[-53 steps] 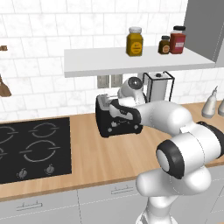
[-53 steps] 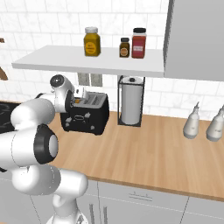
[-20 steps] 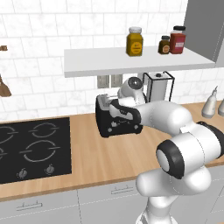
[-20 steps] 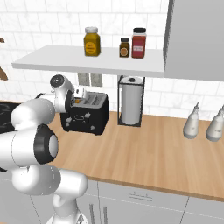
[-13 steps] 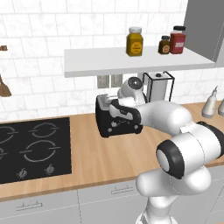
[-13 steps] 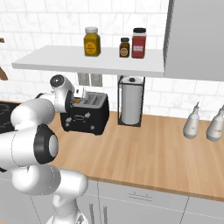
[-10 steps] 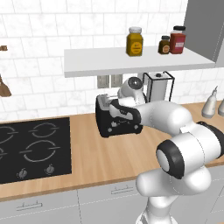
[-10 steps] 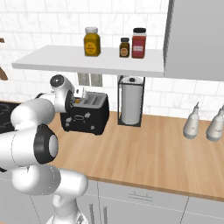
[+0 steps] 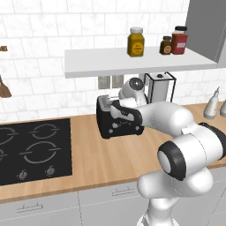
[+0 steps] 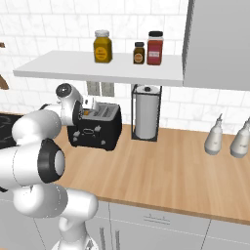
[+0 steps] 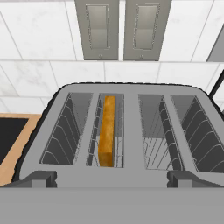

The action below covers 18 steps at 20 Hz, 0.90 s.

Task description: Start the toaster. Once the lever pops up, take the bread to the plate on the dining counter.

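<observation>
- The counter (image 10: 171,171) is cut off at the picture edges, as is the black hob (image 9: 31,150) beside the toaster.
- The toaster (image 10: 95,128) is set against the tiled wall, and its front is partly hidden by the arm in the left base view.
- The gripper (image 11: 111,179) is held just above the toaster, jaws spread wide, nothing gripped.
- The bread (image 11: 106,131) is seated upright in the second slot from the left; the other three slots are bare.
- The lever cannot be made out.
</observation>
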### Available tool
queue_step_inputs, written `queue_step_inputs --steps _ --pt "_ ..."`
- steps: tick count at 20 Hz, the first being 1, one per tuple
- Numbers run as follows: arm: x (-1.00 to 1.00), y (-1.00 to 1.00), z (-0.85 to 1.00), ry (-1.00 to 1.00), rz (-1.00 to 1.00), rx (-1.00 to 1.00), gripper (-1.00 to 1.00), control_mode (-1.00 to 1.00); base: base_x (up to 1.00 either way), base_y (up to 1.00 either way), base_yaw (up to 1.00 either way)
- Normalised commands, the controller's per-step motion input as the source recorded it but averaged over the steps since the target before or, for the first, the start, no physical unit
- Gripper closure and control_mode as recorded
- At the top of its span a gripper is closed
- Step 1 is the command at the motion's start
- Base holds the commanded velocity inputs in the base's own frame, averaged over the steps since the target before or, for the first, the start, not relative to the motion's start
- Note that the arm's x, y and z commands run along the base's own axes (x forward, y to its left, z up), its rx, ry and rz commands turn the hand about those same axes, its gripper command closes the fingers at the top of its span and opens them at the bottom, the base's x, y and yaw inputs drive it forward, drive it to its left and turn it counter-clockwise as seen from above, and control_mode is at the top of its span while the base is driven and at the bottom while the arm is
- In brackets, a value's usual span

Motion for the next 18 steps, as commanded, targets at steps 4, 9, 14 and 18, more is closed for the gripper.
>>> queue_step_inputs --steps 4,9,14,18 --pt "0.00 0.00 0.00 0.00 0.00 0.00 -1.00 -1.00 0.00 0.00 0.00" --pt "0.00 0.00 0.00 0.00 0.00 0.00 -1.00 -1.00 0.00 0.00 0.00" --pt "0.00 0.00 0.00 0.00 0.00 0.00 -1.00 -1.00 0.00 0.00 0.00" --pt "0.00 0.00 0.00 0.00 0.00 0.00 -1.00 -1.00 0.00 0.00 0.00"
